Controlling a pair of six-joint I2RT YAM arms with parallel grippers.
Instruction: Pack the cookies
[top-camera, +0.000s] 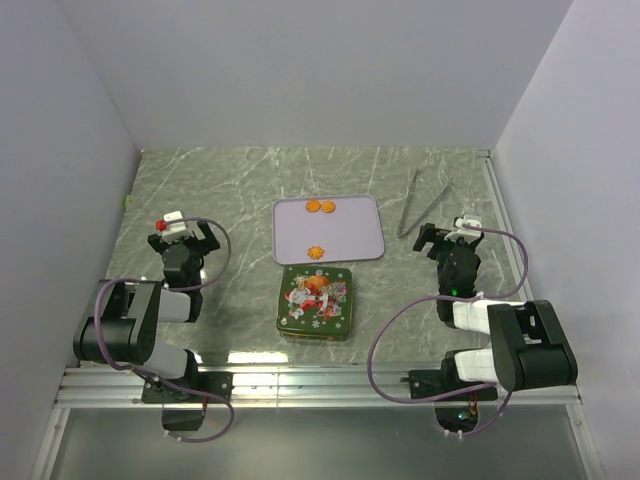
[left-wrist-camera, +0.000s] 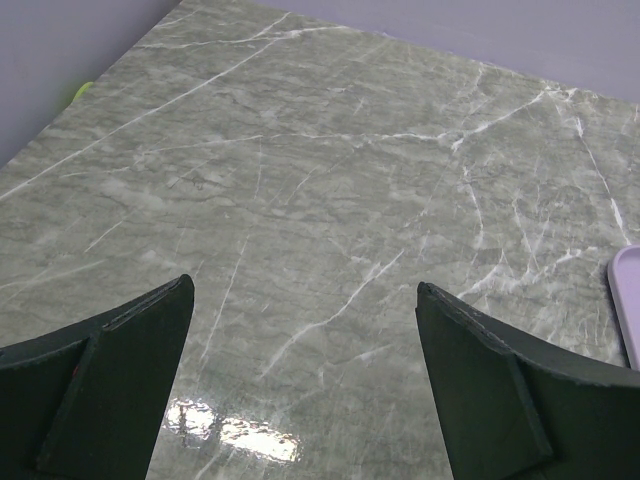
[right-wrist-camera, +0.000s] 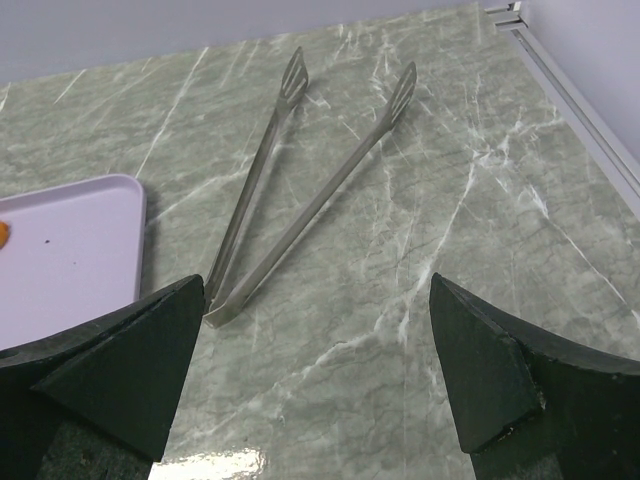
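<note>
Left claw (left-wrist-camera: 303, 284), right claw (right-wrist-camera: 317, 279), both released (empty), cookies (top-camera: 321, 207) on tray (top-camera: 350, 232) between them

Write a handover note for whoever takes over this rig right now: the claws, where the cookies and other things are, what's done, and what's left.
Left claw: open, empty, over bare table left of the tray.
Right claw: open, empty, close to the joined end of the tongs, which lie on the table right of the tray.
Cookies: three orange ones show on the tray, two near its far edge and one near its front edge.
Tin: in front of the tray, lid on.
Done: no cookie visibly packed.
Left: open the tin and move the cookies in, probably with the tongs.
</note>
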